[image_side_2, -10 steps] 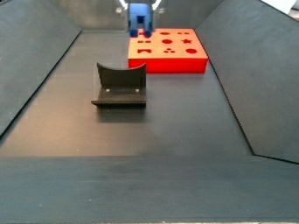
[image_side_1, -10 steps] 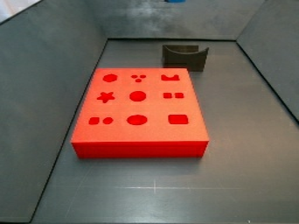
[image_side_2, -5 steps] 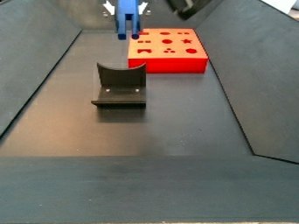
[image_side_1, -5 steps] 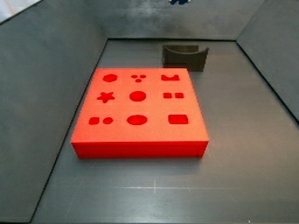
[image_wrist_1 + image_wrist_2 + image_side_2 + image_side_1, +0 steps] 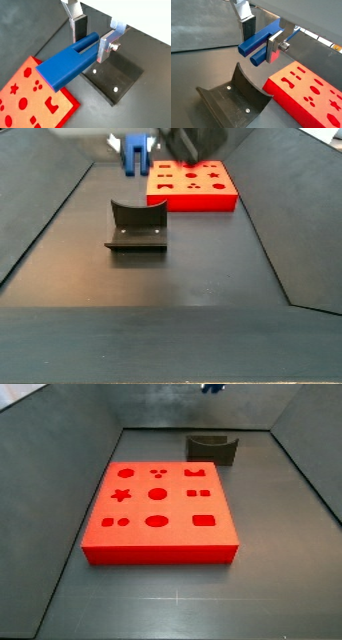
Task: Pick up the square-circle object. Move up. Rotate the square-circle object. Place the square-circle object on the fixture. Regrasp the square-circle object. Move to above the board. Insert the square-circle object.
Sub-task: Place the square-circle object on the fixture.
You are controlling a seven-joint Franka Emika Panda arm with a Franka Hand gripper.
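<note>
My gripper is shut on the square-circle object, a bright blue peg with two side-by-side prongs, and holds it well above the floor. Both wrist views show it clamped between the silver fingers, lying across them. In a side view the gripper hangs high with the blue piece behind the fixture, left of the board. The fixture and red board lie below. In a side view only a blue tip shows above the fixture.
The red board lies flat toward one side of the dark floor, with grey sloping walls on both sides. The dark arm body hangs over the board's far end.
The gripper with the blue piece has moved sideways away from above the board toward the fixture's side, and the wrist has turned; the dark arm body now shows more.
</note>
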